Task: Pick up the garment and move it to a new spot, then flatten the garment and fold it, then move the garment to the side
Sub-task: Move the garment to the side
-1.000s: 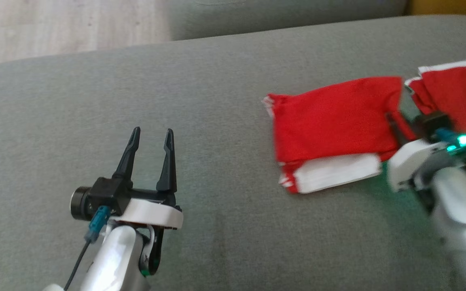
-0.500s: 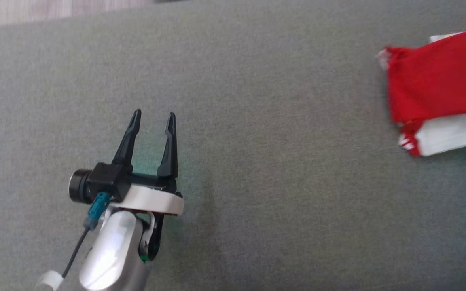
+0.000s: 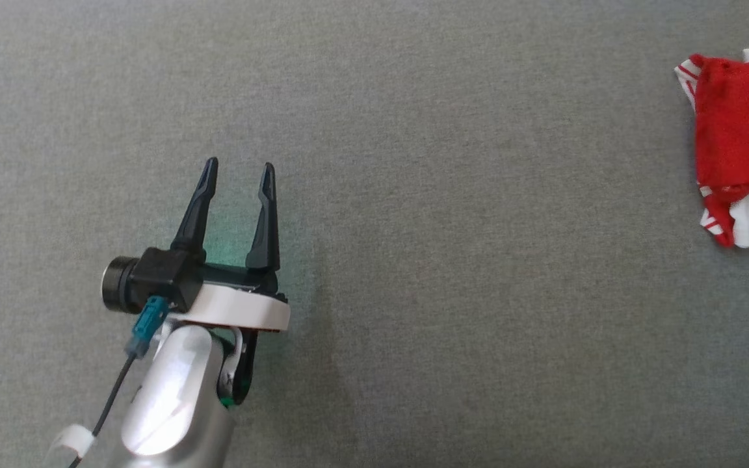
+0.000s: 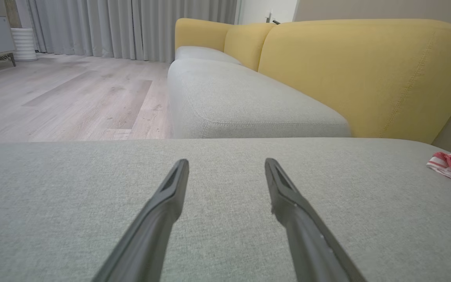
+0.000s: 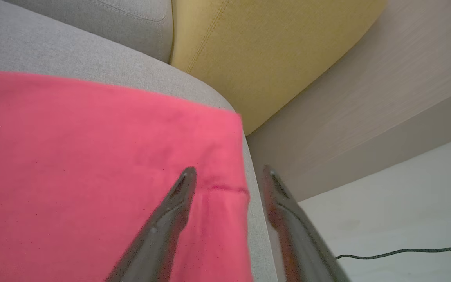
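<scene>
A folded red garment (image 3: pixel 742 130) with white trim lies near the right end of a gray sofa cushion (image 3: pixel 452 273), close to the yellow backrest (image 5: pixel 272 51). The right gripper (image 5: pixel 229 170) hangs over the garment's outer edge, its two dark fingers spread apart and holding nothing. The left gripper (image 3: pixel 239 166) sits well apart from the garment over bare cushion, its fingers also wide and empty.
</scene>
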Robot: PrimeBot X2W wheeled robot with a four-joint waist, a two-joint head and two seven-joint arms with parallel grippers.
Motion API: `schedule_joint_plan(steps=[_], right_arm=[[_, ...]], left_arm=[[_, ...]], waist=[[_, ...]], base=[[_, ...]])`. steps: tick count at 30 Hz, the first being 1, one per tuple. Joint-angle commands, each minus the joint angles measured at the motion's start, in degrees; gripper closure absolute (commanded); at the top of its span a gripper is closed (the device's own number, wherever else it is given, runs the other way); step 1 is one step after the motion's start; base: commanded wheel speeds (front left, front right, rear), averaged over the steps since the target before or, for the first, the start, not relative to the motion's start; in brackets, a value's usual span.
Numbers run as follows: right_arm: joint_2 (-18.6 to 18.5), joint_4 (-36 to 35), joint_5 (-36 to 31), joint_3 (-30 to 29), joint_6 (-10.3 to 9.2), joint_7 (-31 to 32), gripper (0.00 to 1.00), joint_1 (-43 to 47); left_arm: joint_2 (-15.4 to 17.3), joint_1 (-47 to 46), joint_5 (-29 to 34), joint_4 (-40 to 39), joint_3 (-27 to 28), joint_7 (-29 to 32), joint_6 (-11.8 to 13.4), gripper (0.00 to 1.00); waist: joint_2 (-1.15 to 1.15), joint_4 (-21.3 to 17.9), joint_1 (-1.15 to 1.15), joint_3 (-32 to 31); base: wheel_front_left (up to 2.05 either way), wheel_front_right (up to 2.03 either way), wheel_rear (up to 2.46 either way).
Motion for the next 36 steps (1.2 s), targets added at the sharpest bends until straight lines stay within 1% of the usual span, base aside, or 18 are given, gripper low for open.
schedule_joint_plan(steps=[1,6,11,15,18,23,26,28,32,34,36], right_arm=[[-1.0,-1.7,-0.8,-0.3,-0.04,-0.5,0.0,-0.3],[2.5,-4.4,-3.1,-2.2,-0.04,-1.5,0.0,0.1],[7.0,-9.9,-3.5,-2.2,-0.04,-3.0,0.0,0.5],[11.1,-15.8,-1.5,-1.2,-0.04,-4.3,0.0,1.8],[14.2,-20.4,1.4,-0.2,-0.04,-5.0,0.0,3.3],[21.9,-28.4,7.6,0.4,-0.04,-6.1,0.0,7.9],[27.3,-32.7,10.4,0.3,-0.04,-7.0,0.0,11.9],[29.9,-34.6,11.7,0.8,-0.04,-7.7,0.0,14.8],[31.9,-35.3,14.0,1.4,-0.04,-9.1,0.0,19.1],[32.4,-35.0,15.8,1.2,-0.04,-10.5,0.0,21.8],[32.5,-34.1,17.9,2.4,-0.04,-11.9,0.0,24.7]], left_arm=[[0.3,-1.0,0.7,-1.5,1.9,-0.5,-0.1,0.0],[0.3,-0.4,0.6,-1.4,2.1,-0.5,-0.2,0.0],[0.3,1.1,0.2,-1.5,2.1,-0.5,-0.1,0.0],[0.3,2.5,-0.2,-1.9,2.2,-0.5,0.1,0.0],[0.3,3.4,-0.6,-2.2,2.1,-0.5,0.3,0.0],[0.3,5.1,-1.0,-2.8,2.3,-0.5,0.7,0.0],[0.3,6.3,-1.1,-2.9,2.3,-0.5,0.7,0.0],[0.3,7.1,-1.2,-3.1,2.3,-0.5,0.7,0.0],[0.3,8.0,-1.1,-3.1,2.2,-0.5,0.8,0.0],[0.3,8.6,-0.5,-3.1,2.5,-0.5,1.7,0.0],[0.3,9.3,-0.4,-3.8,2.7,-0.5,2.0,0.0]], waist=[[0.0,-0.3,0.0,-0.6],[0.0,-1.2,0.0,-3.5],[0.0,-2.0,0.0,-7.7],[0.0,-2.1,0.0,-10.8],[0.0,-1.7,0.0,-12.7],[0.0,-0.7,0.0,-15.5],[0.0,-0.2,0.0,-16.6],[0.0,0.1,0.0,-17.0],[0.0,0.6,0.0,-17.5],[0.0,0.9,0.0,-17.8],[0.0,1.2,0.0,-18.1]], base=[[0.0,0.0,0.0],[0.0,0.0,0.0],[0.0,0.0,0.0],[0.0,0.0,0.0],[0.0,0.0,0.0],[0.0,0.0,0.0],[0.0,0.0,0.0],[0.0,0.0,0.0],[0.0,0.0,0.0],[0.0,0.0,0.0],[0.0,0.0,0.0]])
